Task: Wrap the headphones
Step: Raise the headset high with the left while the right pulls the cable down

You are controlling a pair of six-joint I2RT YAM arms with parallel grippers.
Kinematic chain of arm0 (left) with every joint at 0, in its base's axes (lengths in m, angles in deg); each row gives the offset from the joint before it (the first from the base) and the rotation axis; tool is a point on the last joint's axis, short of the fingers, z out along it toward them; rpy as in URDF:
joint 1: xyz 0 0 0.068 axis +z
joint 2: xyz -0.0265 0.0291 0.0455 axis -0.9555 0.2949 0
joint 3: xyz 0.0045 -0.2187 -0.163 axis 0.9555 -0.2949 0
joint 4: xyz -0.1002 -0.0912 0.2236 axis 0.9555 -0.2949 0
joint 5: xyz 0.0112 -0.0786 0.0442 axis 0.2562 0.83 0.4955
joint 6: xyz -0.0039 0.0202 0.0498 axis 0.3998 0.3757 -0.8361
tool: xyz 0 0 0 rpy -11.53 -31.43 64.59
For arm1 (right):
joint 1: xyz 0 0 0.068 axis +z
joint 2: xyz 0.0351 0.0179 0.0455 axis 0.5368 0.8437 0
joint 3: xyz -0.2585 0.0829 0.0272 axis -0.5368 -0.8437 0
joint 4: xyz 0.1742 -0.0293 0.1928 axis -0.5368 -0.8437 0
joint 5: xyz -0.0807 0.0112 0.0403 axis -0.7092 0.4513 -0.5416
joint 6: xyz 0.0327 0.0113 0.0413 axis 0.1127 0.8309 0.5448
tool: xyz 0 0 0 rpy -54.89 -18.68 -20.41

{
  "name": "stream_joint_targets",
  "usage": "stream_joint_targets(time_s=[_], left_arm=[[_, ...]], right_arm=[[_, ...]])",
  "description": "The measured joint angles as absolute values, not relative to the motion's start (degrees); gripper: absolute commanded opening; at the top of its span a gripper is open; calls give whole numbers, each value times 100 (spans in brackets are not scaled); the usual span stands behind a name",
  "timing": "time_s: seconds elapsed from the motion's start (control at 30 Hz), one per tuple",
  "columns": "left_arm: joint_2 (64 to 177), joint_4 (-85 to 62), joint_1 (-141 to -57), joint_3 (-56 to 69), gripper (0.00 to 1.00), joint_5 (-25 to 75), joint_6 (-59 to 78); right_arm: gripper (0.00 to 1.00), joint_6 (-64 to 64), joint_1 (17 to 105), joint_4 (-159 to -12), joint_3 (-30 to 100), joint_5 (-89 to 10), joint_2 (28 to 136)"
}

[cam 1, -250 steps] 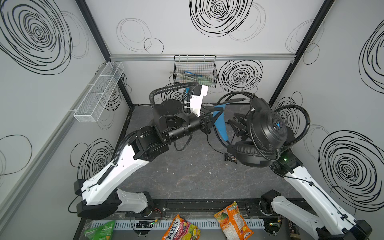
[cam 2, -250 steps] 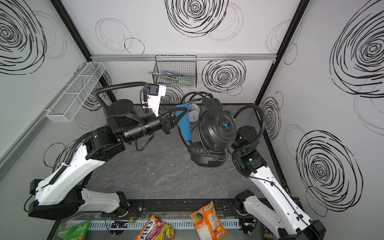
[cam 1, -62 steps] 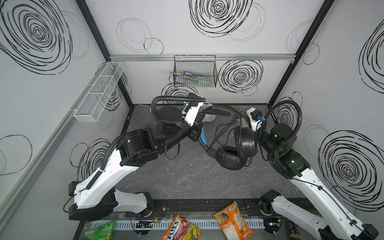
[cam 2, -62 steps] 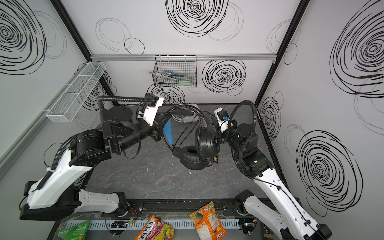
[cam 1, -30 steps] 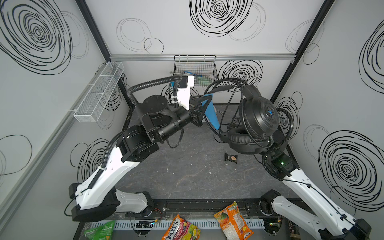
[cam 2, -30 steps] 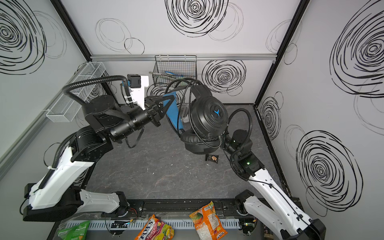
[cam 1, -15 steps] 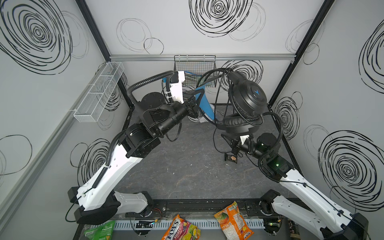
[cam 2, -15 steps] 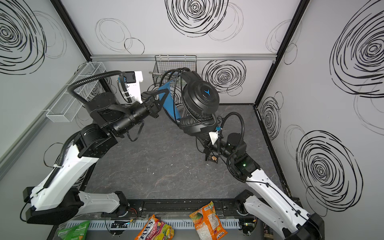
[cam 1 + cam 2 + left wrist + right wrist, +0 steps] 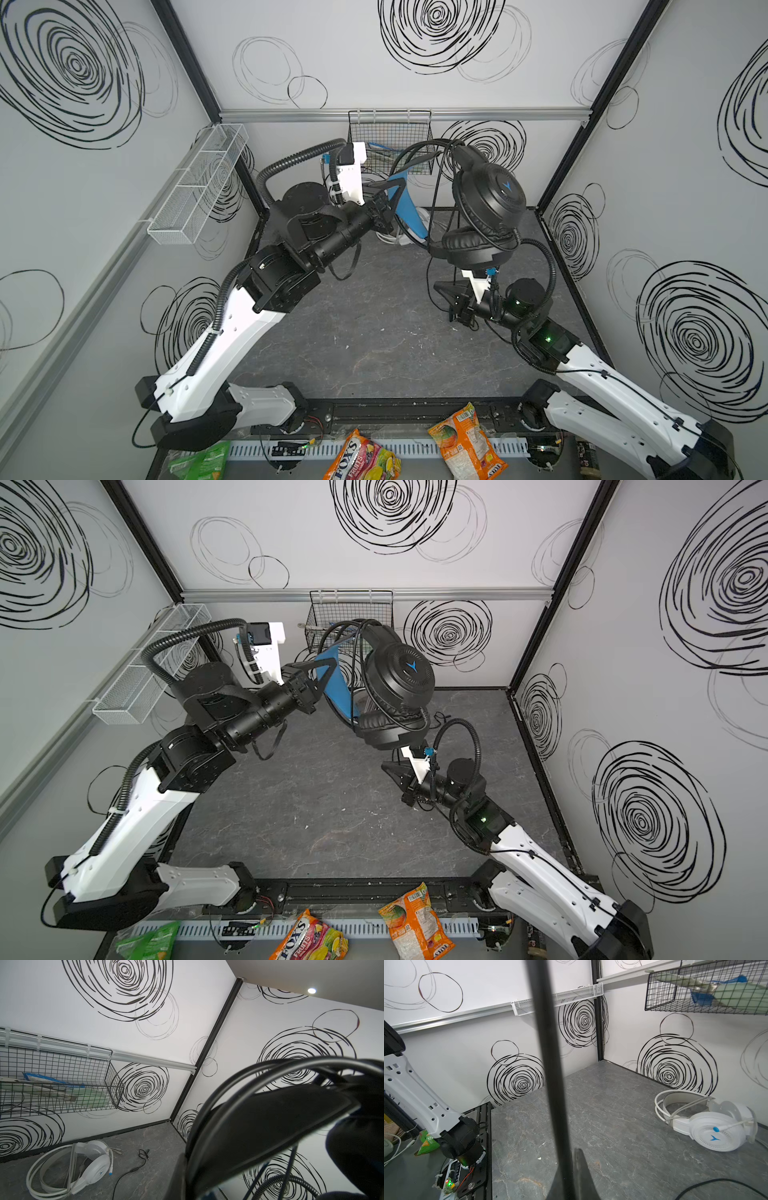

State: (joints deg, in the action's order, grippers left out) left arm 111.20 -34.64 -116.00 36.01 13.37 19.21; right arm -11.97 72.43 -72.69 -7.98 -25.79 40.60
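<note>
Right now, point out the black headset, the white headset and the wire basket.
black headset (image 9: pixel 490 195), in a top view, outer earcup shell.
white headset (image 9: pixel 724 1138), right wrist view, on the round earcup.
wire basket (image 9: pixel 62 1059), left wrist view, front mesh.

The dark grey, marble-patterned tabletop (image 9: pixel 365 332) spreads beneath my left fingers (image 9: pixel 313 669) and my right fingers (image 9: pixel 446 289). Beyond both, close to the back wall, the white headset (image 9: pixel 714 1136) lies flat on it with one cup's blue logo facing up. Its white cable (image 9: pixel 660 1113) loops along the headband. Just beside the headset, the loose end of a black cable (image 9: pixel 133 1169) trails across the surface, its plug (image 9: pixel 143 1152) resting there too. A few pale crumbs (image 9: pixel 539 1158) dot the top near my right fingers.
</note>
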Motion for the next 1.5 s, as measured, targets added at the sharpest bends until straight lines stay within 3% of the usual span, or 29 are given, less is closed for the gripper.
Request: stream_joint_targets(time_s=[0.4, 0.67, 0.97, 1.5], left_arm=[[11118, -3250, -11555, 3745, 0, 1332, 2069], [11081, -3035, -11552, 3826, 0, 1332, 2163], [11072, -3035, -11552, 3826, 0, 1164, 2168], [11094, -3354, -10652, 3699, 0, -233, 2244]], right_arm=[[13, -1009, 7377, -7261, -1205, -2553, 4067], [1, -955, 7388, -7245, -1296, -2522, 4086], [0, -1022, 7451, -7267, -1301, -2439, 4139], [0, -1818, 8937, -8843, -813, -3420, 3396]])
